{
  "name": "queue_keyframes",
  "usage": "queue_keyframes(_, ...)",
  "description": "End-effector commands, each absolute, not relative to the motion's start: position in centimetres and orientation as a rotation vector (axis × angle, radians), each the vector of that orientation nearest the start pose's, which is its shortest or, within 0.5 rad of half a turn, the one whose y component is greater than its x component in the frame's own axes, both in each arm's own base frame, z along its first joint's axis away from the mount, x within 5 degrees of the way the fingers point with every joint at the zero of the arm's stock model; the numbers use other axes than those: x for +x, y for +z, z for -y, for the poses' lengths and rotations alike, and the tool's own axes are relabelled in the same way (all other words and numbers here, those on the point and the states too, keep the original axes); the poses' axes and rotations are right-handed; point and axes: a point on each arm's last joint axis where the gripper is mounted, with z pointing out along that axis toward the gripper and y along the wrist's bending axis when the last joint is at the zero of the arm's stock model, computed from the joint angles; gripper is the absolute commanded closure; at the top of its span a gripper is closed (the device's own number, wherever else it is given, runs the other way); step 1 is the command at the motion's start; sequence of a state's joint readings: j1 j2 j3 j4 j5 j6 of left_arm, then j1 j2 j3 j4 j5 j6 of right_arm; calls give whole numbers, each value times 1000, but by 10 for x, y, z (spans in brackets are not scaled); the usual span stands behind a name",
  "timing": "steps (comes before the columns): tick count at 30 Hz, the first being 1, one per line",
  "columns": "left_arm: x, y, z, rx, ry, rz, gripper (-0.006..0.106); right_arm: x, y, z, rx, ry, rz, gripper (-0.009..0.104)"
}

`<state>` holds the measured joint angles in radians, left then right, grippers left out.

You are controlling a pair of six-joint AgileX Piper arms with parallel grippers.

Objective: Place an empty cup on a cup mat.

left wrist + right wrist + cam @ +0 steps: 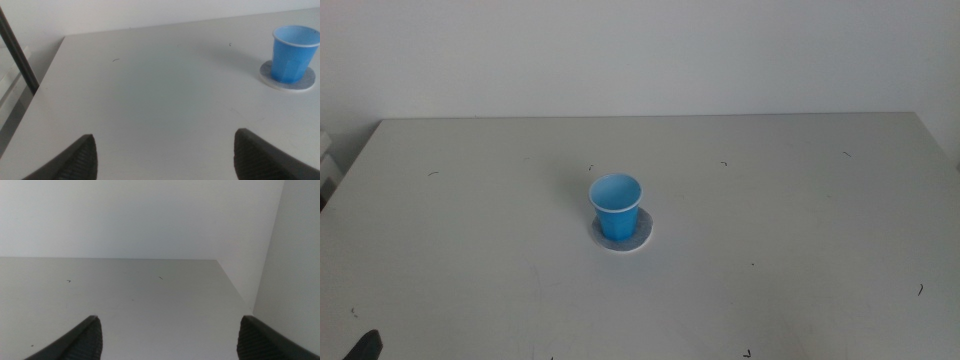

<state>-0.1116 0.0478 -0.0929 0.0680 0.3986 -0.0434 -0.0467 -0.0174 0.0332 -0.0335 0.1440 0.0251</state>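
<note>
Soft, even light fills the room, bright and slightly washed out. The pale grey bench (770, 260) shows no glare. The small bright blue tapered cup (615, 206) casts barely any shadow. Wrist views look softly blurred, especially near the dark tool jaws.
</note>
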Motion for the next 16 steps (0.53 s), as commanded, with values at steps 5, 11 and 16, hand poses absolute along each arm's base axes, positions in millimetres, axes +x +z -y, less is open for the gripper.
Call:
queue_keyframes(5, 58, 193, 6, 43, -117, -1634, -5, 54, 202, 3, 17, -58, -1535, 1)
queue_keyframes(11, 57, 192, 5, 36, -121, -1648, -5, 54, 202, 3, 17, -58, -1535, 1)
queue_keyframes(16, 55, 193, 5, 36, -120, -1631, -5, 54, 202, 3, 17, -58, -1535, 1)
